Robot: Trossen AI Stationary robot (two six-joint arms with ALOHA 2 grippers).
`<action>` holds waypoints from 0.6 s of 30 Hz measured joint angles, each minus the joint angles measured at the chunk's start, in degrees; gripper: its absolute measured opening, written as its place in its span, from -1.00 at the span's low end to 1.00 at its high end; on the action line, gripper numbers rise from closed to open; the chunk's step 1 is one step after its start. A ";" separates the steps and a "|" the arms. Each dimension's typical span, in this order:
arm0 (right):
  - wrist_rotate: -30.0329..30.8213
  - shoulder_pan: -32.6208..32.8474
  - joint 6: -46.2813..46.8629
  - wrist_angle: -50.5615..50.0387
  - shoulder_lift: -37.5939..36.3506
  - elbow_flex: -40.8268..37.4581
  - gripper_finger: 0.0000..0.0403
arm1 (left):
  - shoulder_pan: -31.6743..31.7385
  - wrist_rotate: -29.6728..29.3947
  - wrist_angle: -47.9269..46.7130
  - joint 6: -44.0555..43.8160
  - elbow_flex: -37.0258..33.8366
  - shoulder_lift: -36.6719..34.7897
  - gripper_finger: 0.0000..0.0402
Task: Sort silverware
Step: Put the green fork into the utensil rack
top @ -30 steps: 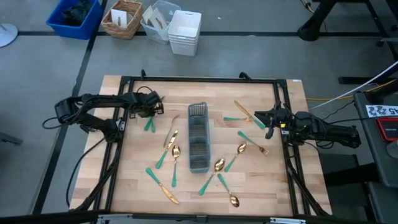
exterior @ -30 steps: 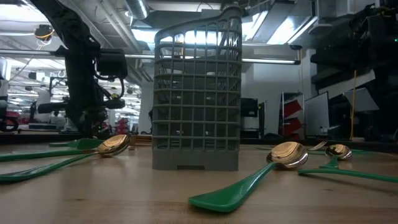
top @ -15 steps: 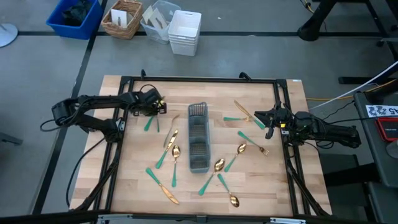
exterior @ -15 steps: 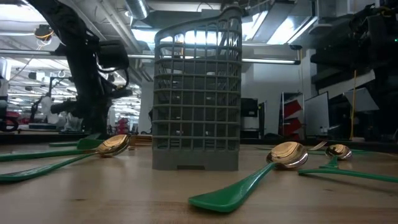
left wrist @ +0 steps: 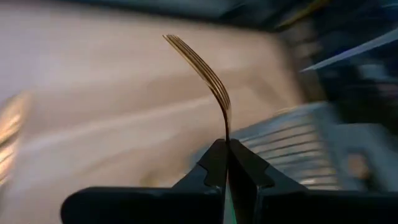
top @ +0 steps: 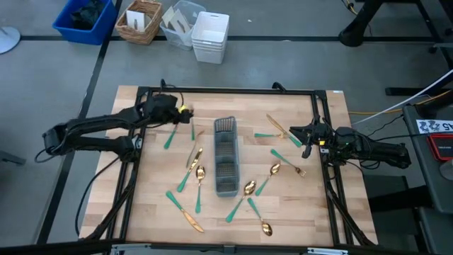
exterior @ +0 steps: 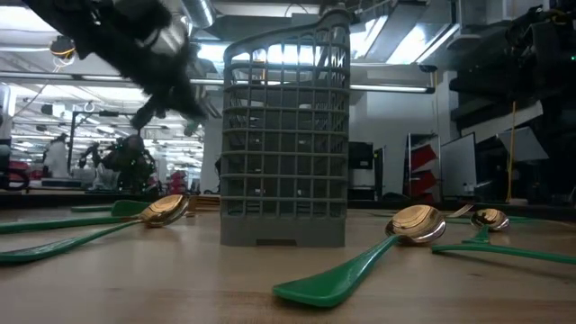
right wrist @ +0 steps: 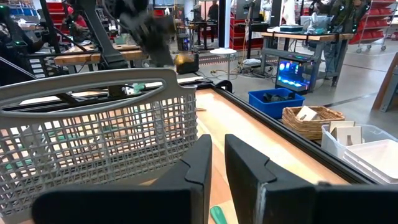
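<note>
My left gripper [top: 182,111] is clamped on a fork with a gold head and slim green handle [left wrist: 205,71]. Its neck is pinched between my fingertips [left wrist: 214,165], with the tines curving up and away beyond them. The gripper sits at 10 o'clock from the narrow grey mesh caddy [top: 226,156]. My right gripper [top: 291,136], at 3 o'clock from the caddy, has its fingers slightly parted and holds nothing. The remaining gold-and-green silverware [top: 200,185] lies scattered on the pale wooden table [top: 141,205] around the caddy.

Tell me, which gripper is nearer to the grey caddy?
Left. The left gripper, holding a fork, is just beside the grey caddy top end; the right gripper waits farther off.
</note>
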 joint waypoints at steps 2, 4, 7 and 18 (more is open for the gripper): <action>0.00 0.00 0.00 0.00 0.00 0.00 -0.76 | -2.22 -0.05 8.13 3.58 0.00 0.16 -1.00; 0.02 0.00 0.00 0.00 0.00 0.00 -0.76 | -4.62 -0.66 15.79 7.10 0.02 0.94 -1.00; 0.02 0.00 0.00 0.00 0.00 0.00 -0.76 | -8.24 -2.81 24.34 13.80 0.04 2.94 -1.00; 0.00 0.00 0.02 0.04 -0.01 0.00 -0.76 | -15.64 -8.02 50.07 39.67 0.04 15.84 -1.00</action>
